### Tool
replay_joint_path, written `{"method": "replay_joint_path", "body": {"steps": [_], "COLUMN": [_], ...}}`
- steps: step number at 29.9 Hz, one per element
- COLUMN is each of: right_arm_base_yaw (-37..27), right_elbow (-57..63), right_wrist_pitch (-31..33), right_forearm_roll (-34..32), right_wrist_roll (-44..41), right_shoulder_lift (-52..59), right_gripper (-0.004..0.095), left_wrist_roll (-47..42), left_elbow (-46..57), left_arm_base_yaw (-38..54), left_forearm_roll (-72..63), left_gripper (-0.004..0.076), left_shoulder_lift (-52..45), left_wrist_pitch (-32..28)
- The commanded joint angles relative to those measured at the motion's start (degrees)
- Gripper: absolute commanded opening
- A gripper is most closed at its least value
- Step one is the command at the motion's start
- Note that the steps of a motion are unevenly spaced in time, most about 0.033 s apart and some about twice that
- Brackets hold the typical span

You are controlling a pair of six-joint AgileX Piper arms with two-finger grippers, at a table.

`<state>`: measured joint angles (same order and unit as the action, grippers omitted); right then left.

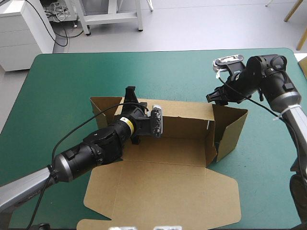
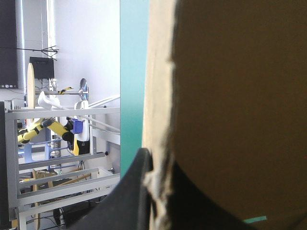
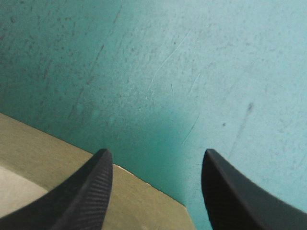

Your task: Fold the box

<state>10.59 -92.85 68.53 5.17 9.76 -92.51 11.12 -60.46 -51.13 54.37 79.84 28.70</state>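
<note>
The brown box (image 1: 168,153) lies mid-table with its back wall and both side flaps raised and its lid flat toward the front edge. My left gripper (image 1: 130,92) reaches over the back wall near its left corner. In the left wrist view the gripper (image 2: 158,167) is shut on the board's upright edge (image 2: 230,96). My right gripper (image 1: 214,97) hovers just beyond the back right corner. In its wrist view the gripper (image 3: 156,153) is open over the teal-green cover (image 3: 192,62), with a brown box edge (image 3: 43,158) beside one finger.
The right side flap (image 1: 232,132) stands splayed outward, close under the right arm. The flat lid (image 1: 163,196) reaches almost to the table's front edge. Teal-green cover (image 1: 62,81) shows around the box on the left, far and right sides.
</note>
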Motion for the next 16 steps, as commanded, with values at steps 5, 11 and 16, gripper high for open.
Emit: {"method": "replay_joint_path", "body": {"steps": [5,11,16], "right_arm_base_yaw": [-0.4,-0.4,-0.4], "right_elbow": [1.6,7.2,11.0], "right_wrist_pitch": [-1.5,-1.5,-1.5], "right_forearm_roll": [0.9,1.3,3.4], "right_wrist_roll": [0.6,0.6,0.6], "right_shoulder_lift": [3.8,7.9,11.6], "right_gripper": [0.0511,0.051,0.0511], "left_wrist_roll": [-1.0,-1.0,-1.0], "left_elbow": [-0.9,-0.9,-0.9], "left_arm_base_yaw": [-0.5,-0.5,-0.5], "left_forearm_roll": [-0.8,-0.9,-1.0], "left_gripper": [-0.0008,-0.0008,-0.0008], "left_shoulder_lift": [-1.5,-1.5,-1.5], "left_wrist_pitch": [-0.3,-0.3,-0.3]}}
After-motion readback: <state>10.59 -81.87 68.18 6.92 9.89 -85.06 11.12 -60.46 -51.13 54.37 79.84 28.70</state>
